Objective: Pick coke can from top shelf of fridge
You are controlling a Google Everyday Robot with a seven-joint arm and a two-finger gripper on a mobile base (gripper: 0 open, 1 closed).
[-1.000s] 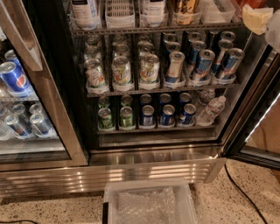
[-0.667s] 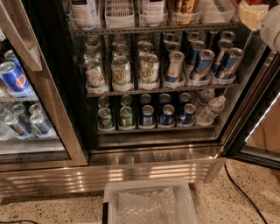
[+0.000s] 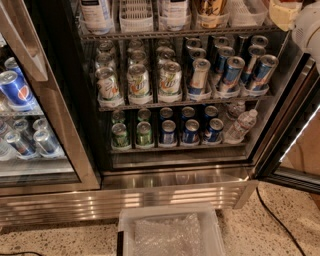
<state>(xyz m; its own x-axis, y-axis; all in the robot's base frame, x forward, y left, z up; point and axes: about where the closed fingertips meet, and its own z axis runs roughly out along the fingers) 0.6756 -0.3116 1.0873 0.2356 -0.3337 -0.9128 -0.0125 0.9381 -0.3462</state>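
The fridge (image 3: 175,172) stands open in front of me, dark inside with a steel base. Its top shelf (image 3: 175,34) runs along the upper edge of the view, a wire rack carrying clear plastic bins (image 3: 136,17) with bottles. No red coke can shows; it is hidden or out of view. My gripper (image 3: 283,12) is at the top right corner, at the right end of the top shelf, a cream-coloured part cut off by the frame edge, with the white arm (image 3: 307,27) behind it.
Lower racks hold white-and-green cans (image 3: 139,80), blue-and-silver cans (image 3: 232,70) and water bottles (image 3: 241,125). The open glass door (image 3: 295,145) stands at the right. A unit with Pepsi cans (image 3: 15,90) is at the left. A white bin (image 3: 170,232) and a black cable (image 3: 272,220) lie on the floor.
The gripper and arm at the top right have shifted slightly to the left, with more of the arm in view. Nothing else has moved.
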